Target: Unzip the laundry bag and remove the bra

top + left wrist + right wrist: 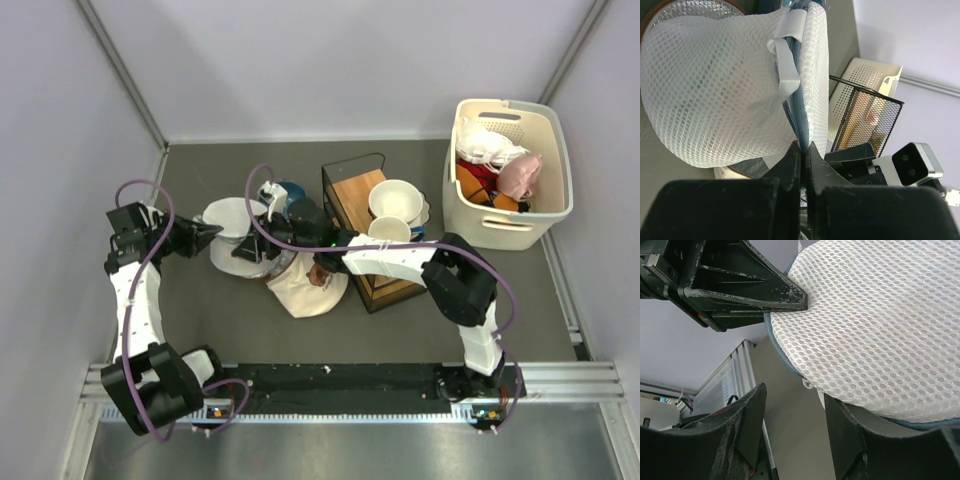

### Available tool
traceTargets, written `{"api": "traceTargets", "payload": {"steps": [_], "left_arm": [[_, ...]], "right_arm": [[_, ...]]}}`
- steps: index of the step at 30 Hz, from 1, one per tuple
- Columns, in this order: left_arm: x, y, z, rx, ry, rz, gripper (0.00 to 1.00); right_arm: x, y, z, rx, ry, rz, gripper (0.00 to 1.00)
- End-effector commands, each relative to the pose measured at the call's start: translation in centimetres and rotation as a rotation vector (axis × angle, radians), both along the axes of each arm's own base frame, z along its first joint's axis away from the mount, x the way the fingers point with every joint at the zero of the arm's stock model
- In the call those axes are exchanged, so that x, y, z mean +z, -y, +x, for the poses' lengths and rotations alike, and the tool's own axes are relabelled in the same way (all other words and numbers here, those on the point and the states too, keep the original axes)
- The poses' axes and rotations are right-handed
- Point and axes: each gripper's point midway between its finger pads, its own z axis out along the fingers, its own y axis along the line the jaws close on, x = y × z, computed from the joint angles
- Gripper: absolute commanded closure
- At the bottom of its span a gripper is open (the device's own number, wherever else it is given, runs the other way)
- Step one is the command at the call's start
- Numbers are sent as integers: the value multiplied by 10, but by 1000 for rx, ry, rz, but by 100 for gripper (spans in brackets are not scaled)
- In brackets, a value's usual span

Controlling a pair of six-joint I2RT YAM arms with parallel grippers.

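**Top external.** Left claw (214,235) reaches in from the left and meets the left side of the laundry bag (238,220), which is at counter (200,320) centre-left. The right arm stretches across from the right. Right claw (258,246) is at the bag's near-right side; its finger spread is not readable from here. A cream cloth (305,290) lies just beside the bag, on its near side. A wire rack (372,262) stands right of the bag with 2 white bowls (394,198) on top. A beige slotted basket (512,218) sits at far right, well apart, holding mixed garments.

**Left wrist.** Left claw (803,156) is clamped tight. Its 2 fingers (790,165) are pressed together on the bag's seam edge, where blue zipper tape (791,107) runs between the mesh panels. The laundry bag (715,95) bulges out to the left of the pinch. A white fabric loop (788,70) hangs at the seam. Contents behind the mesh cannot be made out. The wire rack (867,117) and the right arm's camera housing (915,162) are behind.

**Right wrist.** Right claw (794,427) is spread, with nothing between its fingers (747,425). The round mesh face of the laundry bag (880,325) fills the upper right. A small white zipper pull (807,385) on the rim sits just above the gap, not touched. The tip of the left claw (799,301) bites the bag's rim at the top.
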Motion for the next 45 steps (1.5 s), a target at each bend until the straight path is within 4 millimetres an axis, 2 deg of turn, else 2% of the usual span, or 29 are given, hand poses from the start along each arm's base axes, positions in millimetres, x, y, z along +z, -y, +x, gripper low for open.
{"api": "traceTargets", "payload": {"steps": [1, 13, 19, 21, 24, 32, 34, 41, 44, 45], "left_arm": [[24, 4, 1, -25, 75, 4, 100], [39, 2, 5, -23, 104, 11, 100], [41, 1, 5, -20, 108, 9, 100], [41, -1, 4, -17, 110, 13, 100], [44, -4, 3, -14, 115, 15, 100], [52, -17, 4, 3, 132, 26, 100], [53, -20, 5, 8, 132, 24, 100], [57, -33, 13, 27, 143, 39, 100], [52, -40, 23, 29, 147, 35, 100], [48, -41, 26, 31, 135, 29, 100]], "right_arm": [[45, 3, 9, -30, 65, 86, 49], [59, -2, 21, -66, 97, 78, 57], [64, -2, 25, -86, 112, 78, 67], [64, -1, 27, -92, 112, 78, 75], [67, 1, 26, -101, 120, 78, 100], [72, 10, 23, -95, 143, 34, 100], [65, 15, 21, -82, 157, -13, 100], [61, 40, 16, -60, 270, -147, 100], [65, 43, 3, 10, 299, -164, 100], [60, 42, -9, 53, 285, -187, 100]]}}
